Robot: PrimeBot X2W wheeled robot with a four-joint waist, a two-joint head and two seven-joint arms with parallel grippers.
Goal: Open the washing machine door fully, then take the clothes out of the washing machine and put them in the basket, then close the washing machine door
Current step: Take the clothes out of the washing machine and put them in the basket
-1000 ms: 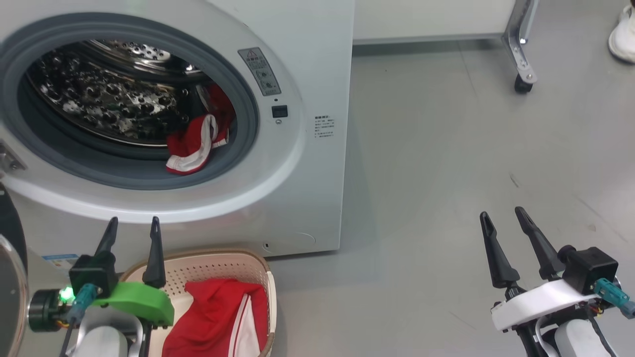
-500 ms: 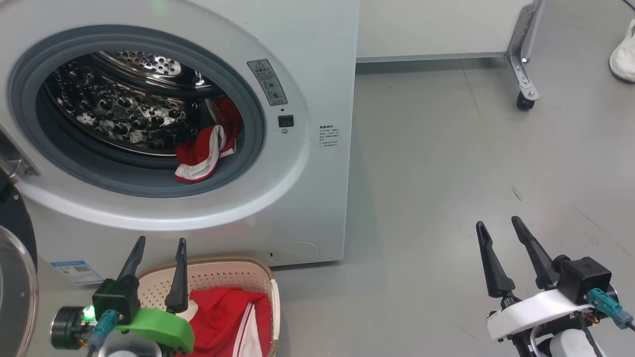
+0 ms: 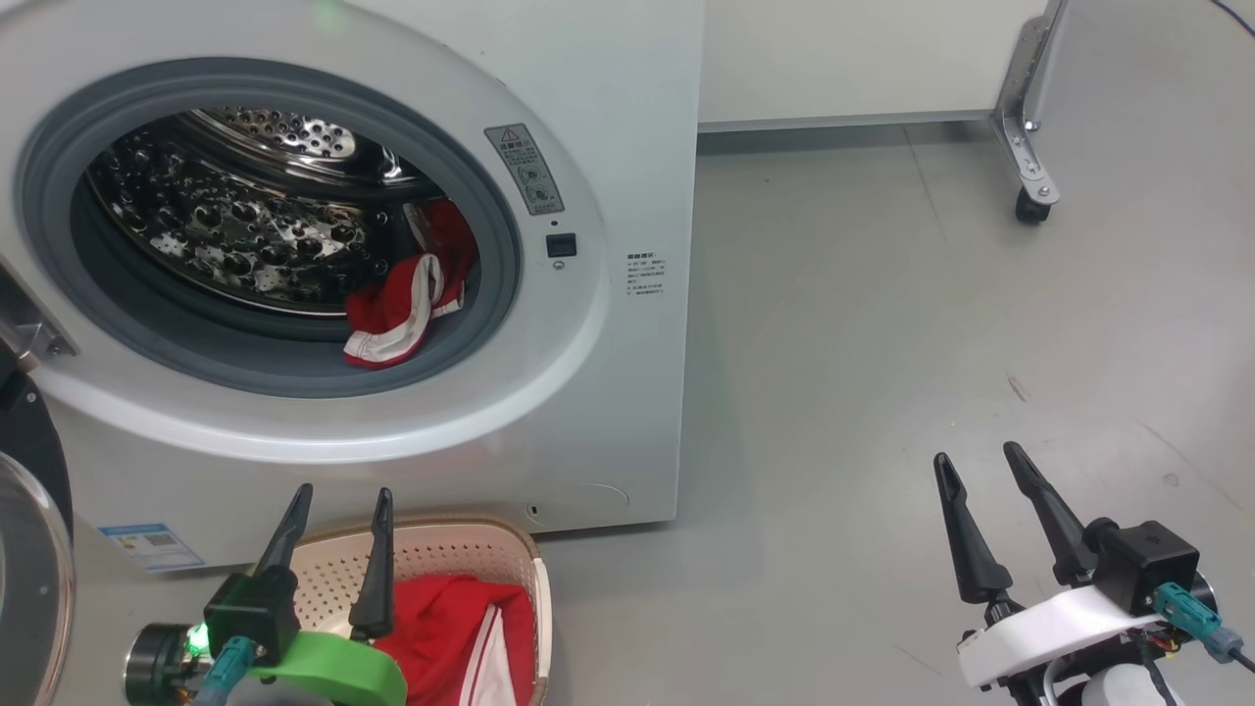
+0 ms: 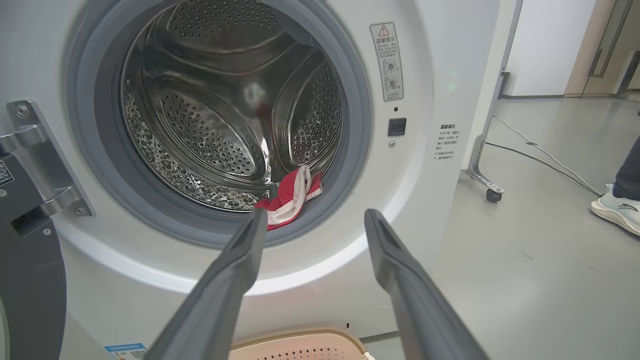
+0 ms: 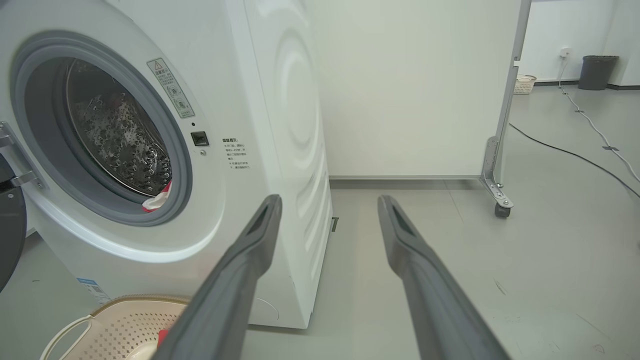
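Red clothes (image 3: 397,314): one drum (image 3: 225,235), seemingly one basket (image 3: 471,534).

washing machine door (image 3: 25,461) mostly beyond the left edge, basket (image 3: 466,551) partly behind left gripper (image 3: 343,492)

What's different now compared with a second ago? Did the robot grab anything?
Mostly the camera shifted; everything sits lower in the head view. The left gripper drew back slightly by the basket. Nothing taken or released: its fingers and the right gripper's stay open, empty; one red garment in the drum, a second garment in the basket.
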